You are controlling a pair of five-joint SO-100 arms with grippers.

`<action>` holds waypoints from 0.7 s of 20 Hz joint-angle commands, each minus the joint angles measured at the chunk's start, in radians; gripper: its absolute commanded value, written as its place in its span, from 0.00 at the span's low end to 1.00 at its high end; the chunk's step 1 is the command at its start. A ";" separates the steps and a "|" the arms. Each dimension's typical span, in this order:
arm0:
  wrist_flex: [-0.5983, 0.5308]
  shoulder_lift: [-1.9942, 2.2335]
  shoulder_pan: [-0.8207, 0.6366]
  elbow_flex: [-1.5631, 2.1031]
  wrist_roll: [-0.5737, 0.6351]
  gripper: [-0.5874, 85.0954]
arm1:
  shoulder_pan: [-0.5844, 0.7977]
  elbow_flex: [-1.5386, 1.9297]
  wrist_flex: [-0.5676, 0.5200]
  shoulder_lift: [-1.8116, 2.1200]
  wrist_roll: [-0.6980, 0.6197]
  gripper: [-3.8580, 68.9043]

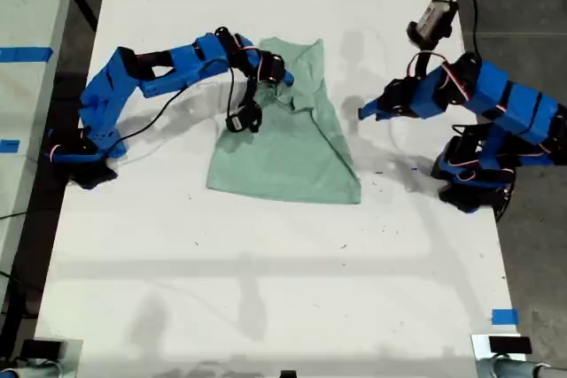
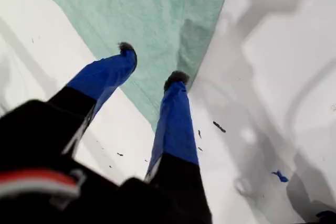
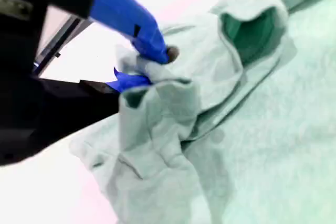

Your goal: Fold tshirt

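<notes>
Near the far middle of the white table (image 1: 266, 289), the tshirt (image 1: 288, 161) lies partly folded, its hem toward the camera and its upper part bunched under the arm on the exterior view's left. That arm carries my second gripper (image 3: 149, 66), whose jaws are closed on a pinch of the tshirt's gathered cloth, with a loose fold hanging below them. My first gripper (image 2: 152, 69), on the arm at the exterior view's right, hovers with its jaws apart and empty, its tips above the tshirt's edge and clear of the fabric. I judge the step in hand to be drawing a sleeve or shoulder portion across the body. The next move calls for carrying the held cloth over flat and releasing it, while my first gripper steadies or takes the near edge.
</notes>
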 commanded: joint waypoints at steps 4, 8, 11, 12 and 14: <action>-0.054 0.107 0.012 -0.057 0.034 0.28 | -0.014 0.031 -0.018 0.078 0.023 0.23; 0.172 0.330 0.031 -0.038 0.051 0.27 | -0.011 0.035 -0.021 0.080 0.015 0.23; 0.532 0.491 0.029 0.046 -0.018 0.13 | -0.029 0.037 0.009 0.107 0.023 0.23; 0.588 0.581 0.049 0.153 -0.051 0.09 | -0.043 0.041 0.014 0.126 0.028 0.23; 0.638 0.761 0.098 0.364 -0.129 0.03 | -0.078 0.049 0.015 0.143 0.048 0.18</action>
